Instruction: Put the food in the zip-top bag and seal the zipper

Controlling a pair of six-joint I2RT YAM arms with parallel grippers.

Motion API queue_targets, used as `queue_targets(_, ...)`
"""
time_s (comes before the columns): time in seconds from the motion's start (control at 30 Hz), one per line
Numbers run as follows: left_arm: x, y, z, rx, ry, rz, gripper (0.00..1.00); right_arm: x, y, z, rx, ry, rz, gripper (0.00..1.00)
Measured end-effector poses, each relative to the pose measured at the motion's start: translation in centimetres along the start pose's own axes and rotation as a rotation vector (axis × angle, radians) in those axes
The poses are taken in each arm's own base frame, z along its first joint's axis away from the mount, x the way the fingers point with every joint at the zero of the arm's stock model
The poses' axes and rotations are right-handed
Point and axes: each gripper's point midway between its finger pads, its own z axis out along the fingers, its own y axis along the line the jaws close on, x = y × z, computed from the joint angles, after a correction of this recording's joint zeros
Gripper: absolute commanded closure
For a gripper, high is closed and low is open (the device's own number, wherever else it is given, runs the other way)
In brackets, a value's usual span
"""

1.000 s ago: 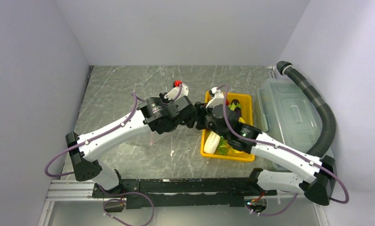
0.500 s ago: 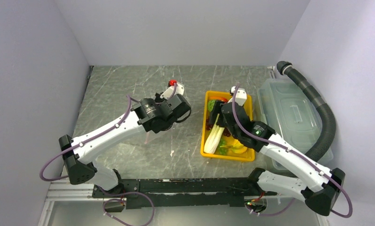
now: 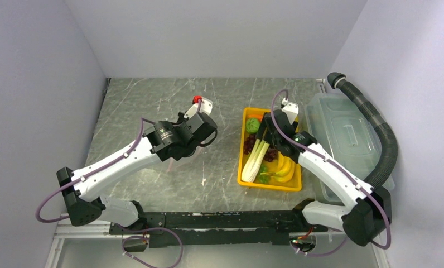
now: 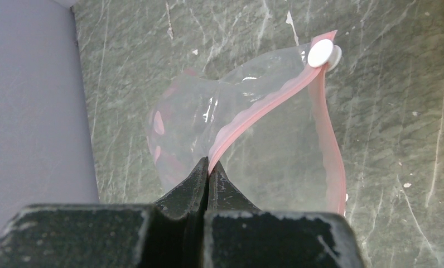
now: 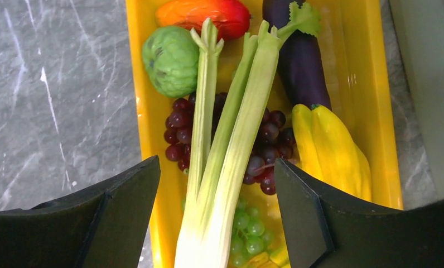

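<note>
Grey marble table point(image 3: 153, 100) carries everything. Left gripper point(image 4: 208, 167) is clamped on the zipper point(image 4: 264, 106) of the clear bag point(image 4: 197, 117), which sits left of the tray point(image 5: 136, 111), apart from it. Right gripper point(image 5: 217, 167) hovers over the tray, fingers spread wide above the celery point(image 5: 231, 145). Inside, from the near end: green grapes point(image 5: 247, 229), bananas point(image 5: 331, 145), purple grapes point(image 5: 178, 134), eggplant point(image 5: 300, 67), green ball point(image 5: 171, 60), red-orange piece point(image 5: 208, 14). Lidded bin point(image 3: 342, 134) stands just right of the tray.

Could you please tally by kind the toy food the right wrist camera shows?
Pale green celery stalk: 1
Purple grape bunch: 1
Green grape bunch: 1
Dark purple eggplant: 1
Yellow banana bunch: 1
Round green leafy vegetable: 1
Orange-red piece: 1
Total: 7
</note>
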Motion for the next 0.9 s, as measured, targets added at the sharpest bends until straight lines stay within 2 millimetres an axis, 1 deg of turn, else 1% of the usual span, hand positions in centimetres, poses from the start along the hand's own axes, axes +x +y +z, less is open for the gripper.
queue_targets(0.27,0.0,-0.1,0.1,0.009,0.004,0.0,1.0,0.6,-0.2,3.9,0.03,0.061,0.077,0.21)
queue_targets(0.37,0.0,-0.1,0.3,0.008,-0.005,-0.009,1.0,1.3,-0.1,5.3,0.035,0.091,0.095,0.22)
queue_targets(0.47,0.5,0.2,0.6,0.009,-0.004,-0.017,1.0,2.0,0.0,6.3,0.037,0.12,0.103,0.22)
queue_targets(0.6,1.1,1.1,0.5,0.011,-0.009,-0.045,1.0,2.6,0.0,7.2,0.043,0.141,0.109,0.22)
queue_targets(0.7,1.1,1.6,0.3,0.011,-0.021,-0.066,1.0,2.9,-0.4,7.7,0.056,0.15,0.114,0.24)
queue_targets(0.9,1.3,1.3,0.5,0.023,-0.018,-0.075,1.0,4.0,-1.1,8.8,0.082,0.175,0.114,0.26)
